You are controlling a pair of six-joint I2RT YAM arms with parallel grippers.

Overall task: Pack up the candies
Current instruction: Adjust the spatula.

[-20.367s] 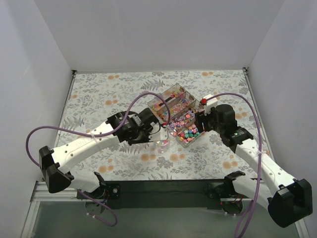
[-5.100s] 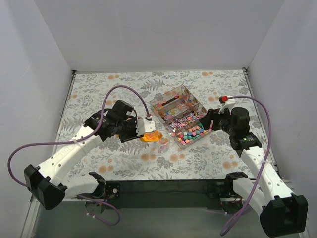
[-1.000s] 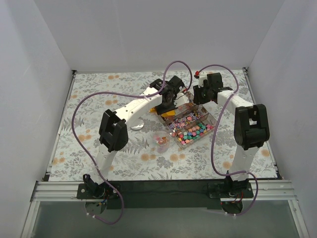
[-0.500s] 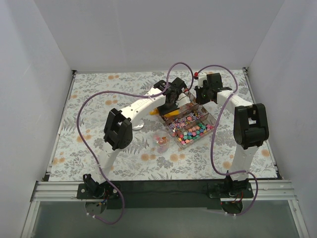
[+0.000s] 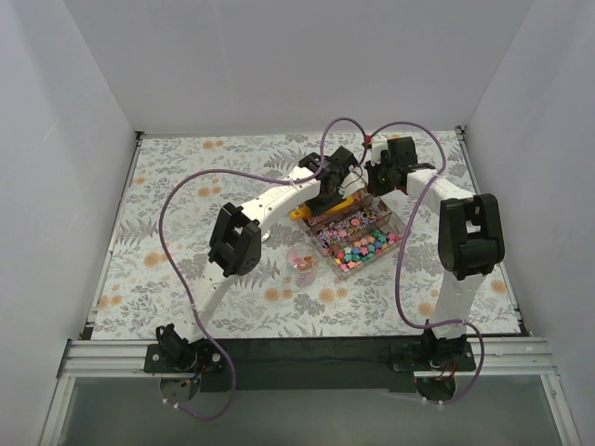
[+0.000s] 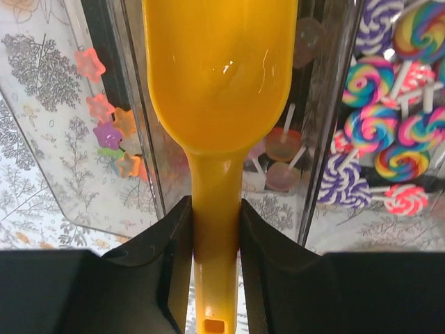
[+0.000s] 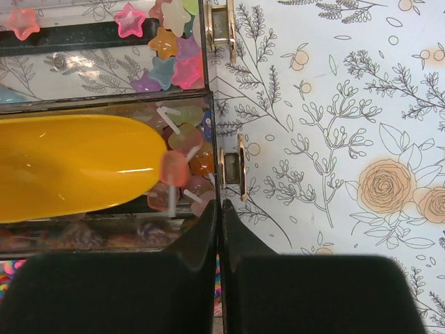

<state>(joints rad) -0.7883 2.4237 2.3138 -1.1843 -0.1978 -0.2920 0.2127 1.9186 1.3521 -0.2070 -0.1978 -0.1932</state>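
Observation:
The candies point(image 5: 359, 249), small and mixed in colour, fill the near compartment of a clear divided box point(image 5: 398, 225); a few more lie in a small clear cup point(image 5: 304, 265). My left gripper point(image 6: 215, 206) is shut on the handle of an orange scoop point(image 6: 219, 69), whose empty bowl hangs over a compartment of small lollipops point(image 6: 281, 149). Star sweets point(image 6: 111, 129) lie to its left and swirl lollipops point(image 6: 393, 139) to its right. My right gripper point(image 7: 220, 209) is shut on the box's thin clear end wall point(image 7: 216, 111), beside the scoop point(image 7: 76, 167).
Gold hinges point(image 7: 240, 167) sit on the box's outer side. The flower-print tablecloth point(image 5: 186, 186) covers the table, with white walls on three sides. Purple cables point(image 5: 177, 200) loop above both arms. The cup stands just left of the box's near corner.
My left arm carried the scoop to the right, over the box's middle compartment. My right gripper moved across and down and closed on the box wall.

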